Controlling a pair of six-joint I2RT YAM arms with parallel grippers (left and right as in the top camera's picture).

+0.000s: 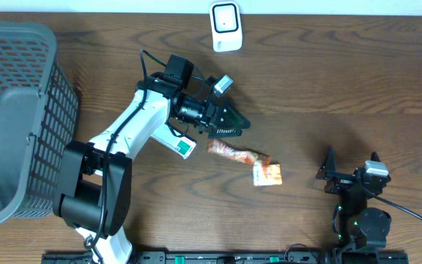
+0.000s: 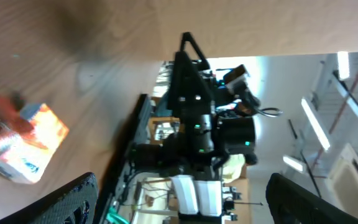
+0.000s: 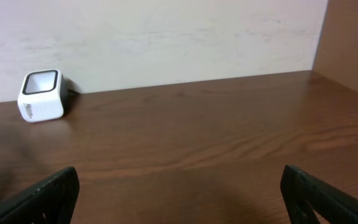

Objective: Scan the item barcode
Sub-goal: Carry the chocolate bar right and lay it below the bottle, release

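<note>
When I look down from overhead, the left gripper [image 1: 233, 123] sits near the middle of the table [image 1: 343, 81], pointing to the right. Its black fingers look spread, though I can't judge the gap well from up here. The orange packet [image 1: 244, 156] lies flat on the wood just below and to the right of those fingers, apart from them. Its far end is paler and boxier, and I can't tell whether that is a second piece. A small white and green box [image 1: 184, 145] lies beside the left arm's white forearm. The white scanner [image 1: 226, 26] stands at the top edge, well apart from the packet, and a grey mesh basket [image 1: 20, 117] fills the left side. The right gripper [image 1: 350, 170] is parked at the bottom right, clear of everything.

On the left wrist camera, the claw [image 2: 180, 186] is spread wide, one fingertip in each lower corner and nothing between them. The orange packet [image 2: 23, 143] lies on the table at the left edge, outside the fingers. The right arm [image 2: 210, 124] shows across the table.

On the right wrist camera, that claw [image 3: 180, 180] is also wide and empty over bare wood. The scanner [image 3: 40, 95] stands far off against the wall, upper left.
</note>
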